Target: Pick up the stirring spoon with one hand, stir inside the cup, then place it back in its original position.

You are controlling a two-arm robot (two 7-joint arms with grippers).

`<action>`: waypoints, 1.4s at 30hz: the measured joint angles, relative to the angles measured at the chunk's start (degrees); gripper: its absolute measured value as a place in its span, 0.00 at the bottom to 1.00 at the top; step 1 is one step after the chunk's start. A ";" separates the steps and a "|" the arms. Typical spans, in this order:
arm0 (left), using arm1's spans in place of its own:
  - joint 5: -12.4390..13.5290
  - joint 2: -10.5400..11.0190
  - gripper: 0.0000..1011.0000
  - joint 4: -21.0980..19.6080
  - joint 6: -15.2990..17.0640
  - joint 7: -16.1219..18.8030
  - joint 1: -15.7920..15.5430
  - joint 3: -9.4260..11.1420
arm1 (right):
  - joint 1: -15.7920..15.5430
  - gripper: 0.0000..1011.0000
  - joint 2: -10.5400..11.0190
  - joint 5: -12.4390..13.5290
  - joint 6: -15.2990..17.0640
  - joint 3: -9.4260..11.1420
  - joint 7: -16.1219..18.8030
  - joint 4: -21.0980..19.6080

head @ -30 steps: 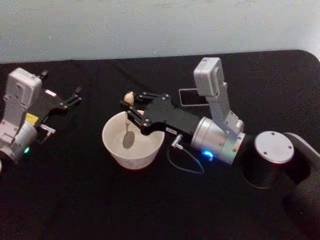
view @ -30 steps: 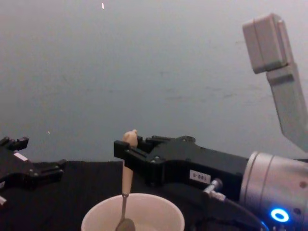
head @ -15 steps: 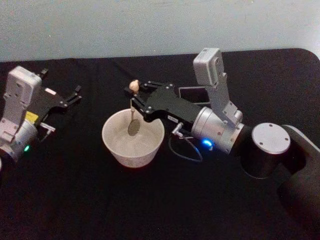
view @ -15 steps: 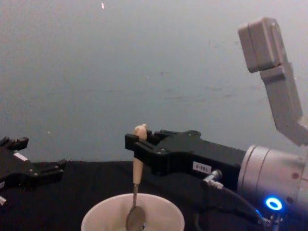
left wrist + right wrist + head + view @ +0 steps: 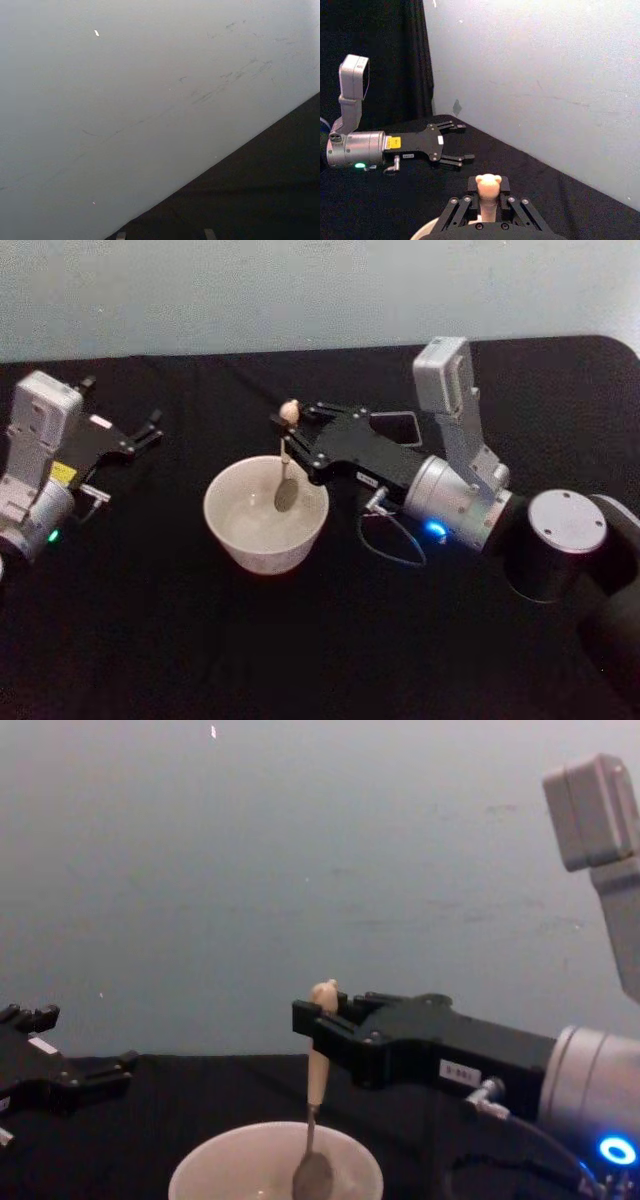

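Note:
My right gripper [image 5: 292,438] is shut on the cream handle of the stirring spoon [image 5: 286,465], just below its bear-head knob. The spoon [image 5: 317,1095] hangs upright, and its shiny bowl dips inside the right side of the wide cream-white cup [image 5: 222,528]. In the chest view the right gripper [image 5: 322,1030] reaches in from the right, above the cup [image 5: 215,1178]. The bear-head knob [image 5: 488,184] sticks up between the right fingers in the right wrist view. My left gripper [image 5: 150,430] rests open at the far left of the table, apart from the cup.
A dark square-mouthed holder box [image 5: 398,426] stands behind the right gripper. Black cloth [image 5: 200,640] covers the table in front of a pale wall. The left arm [image 5: 365,147] lies parked beside a dark curtain in the right wrist view.
My right gripper has carried the spoon to the right, from the cup's left-middle to its right side. The left arm has stayed where it was.

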 joint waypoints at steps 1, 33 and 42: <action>0.00 0.00 0.99 0.00 0.00 0.00 0.00 0.00 | -0.32 0.23 0.29 0.11 0.11 0.14 0.04 -0.35; 0.00 0.00 0.99 0.00 0.00 0.00 0.00 0.00 | -4.43 0.23 4.33 3.56 1.15 -1.55 2.86 -7.34; 0.00 0.00 0.99 0.00 0.00 0.00 0.00 0.00 | -1.84 0.23 1.68 2.22 0.77 -2.93 1.82 -4.07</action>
